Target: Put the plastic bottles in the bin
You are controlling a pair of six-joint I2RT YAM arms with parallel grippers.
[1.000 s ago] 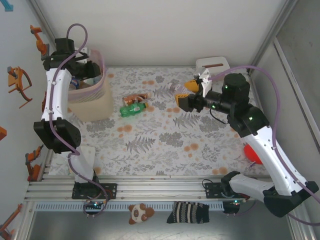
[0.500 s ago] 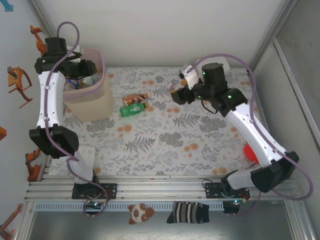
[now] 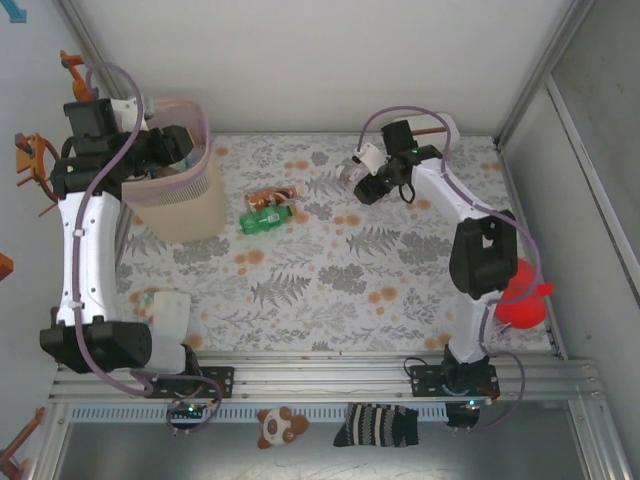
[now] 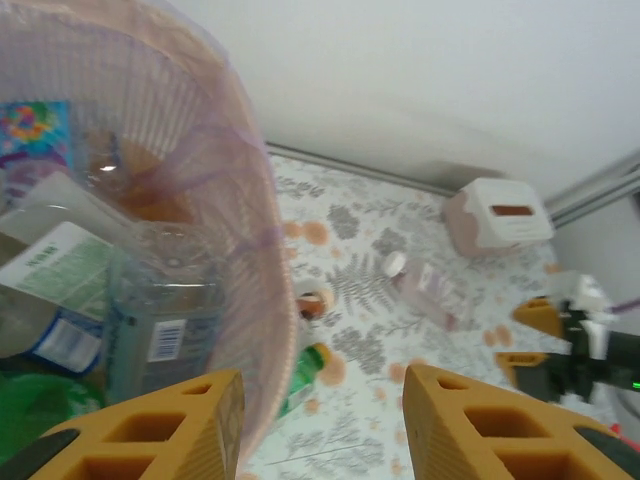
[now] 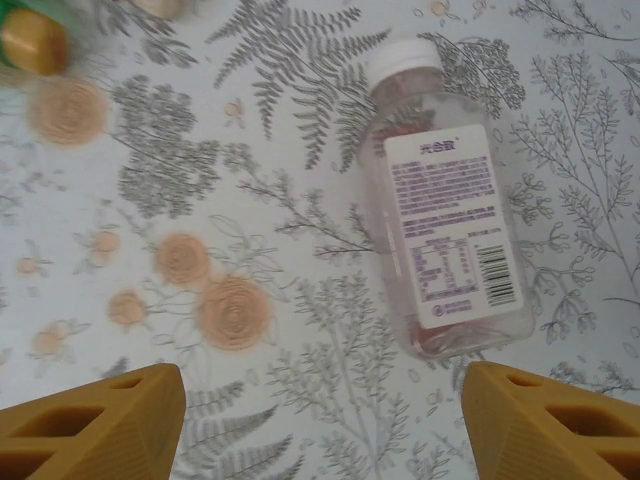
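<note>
Bottle [image 5: 445, 245] is lying flat on the surface [image 5: 300, 330] under the right fingers [image 5: 100, 420], spread apart; it's looking light, slick, squashy, so I'd be gripping its labelled middle. Left fingers [image 4: 150, 430] are gaping over the bin [image 4: 250, 200].

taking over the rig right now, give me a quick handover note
Left end effector: open, empty, at the rim of the bin.
Right end effector: open, empty, hovering over the clear bottle lying on the table.
Done: several bottles lie in the bin.
Left: the clear bottle, plus the green bottle and the orange-labelled bottle lying on the table near the bin.
</note>
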